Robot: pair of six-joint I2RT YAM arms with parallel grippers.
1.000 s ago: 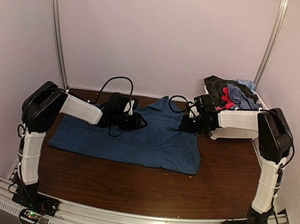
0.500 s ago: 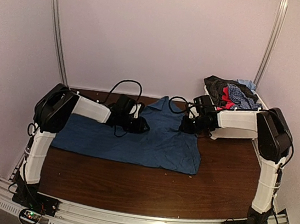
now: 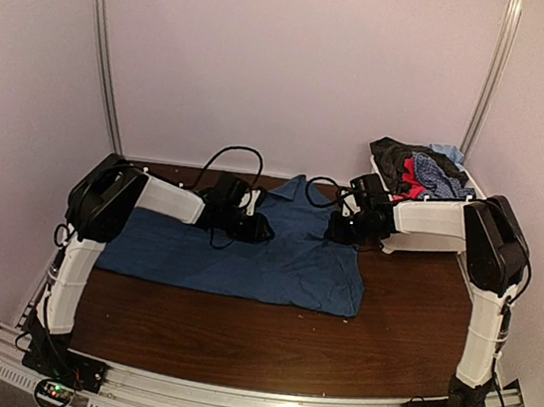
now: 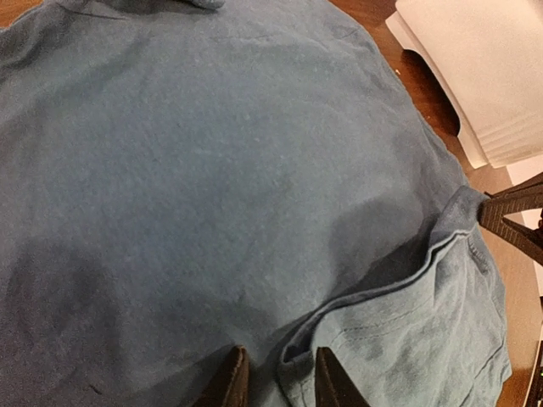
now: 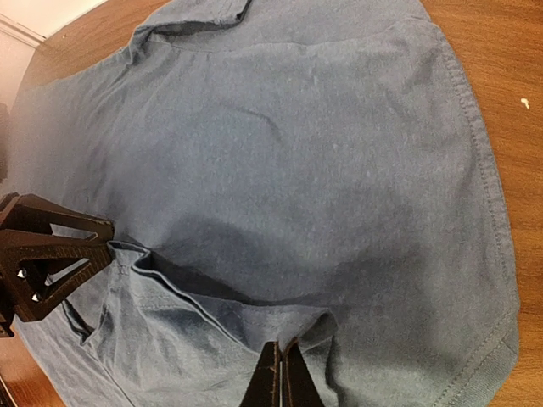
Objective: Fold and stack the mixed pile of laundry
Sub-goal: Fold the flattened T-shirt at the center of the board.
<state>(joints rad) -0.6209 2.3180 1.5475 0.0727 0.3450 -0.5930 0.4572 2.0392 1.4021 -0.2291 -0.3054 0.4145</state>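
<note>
On the brown table (image 3: 406, 327), found the dark-blue T-shirt (image 3: 275, 254) spread flat, long axis running left to right. Noted the rest of the mixed laundry pile (image 3: 419, 168) heaped in the white bin (image 3: 475, 185) at the far right corner, well apart from the left arm and just behind the right.

Located both grippers over the shirt's far part, facing each other: left gripper (image 3: 254, 228) a little right of centre, right gripper (image 3: 337, 225) near the right edge. Recorded the right as fully closed, pinching a raised crease of cloth. Recorded the left as narrow, fingers (image 4: 231, 383) set either side of a folded edge; cannot tell whether clamped or merely straddling.

Traced one ridge of cloth from end to end between the two, roughly parallel to the long axis. Placed the bulk of the shirt on the near side of that ridge, toward the arm bases.

Judged the coming move as a joint carry of this line toward the near hem, hence needing a firm hold at both ends. Left grip to be confirmed first. Neither arm nearer: each at its own end.
</note>
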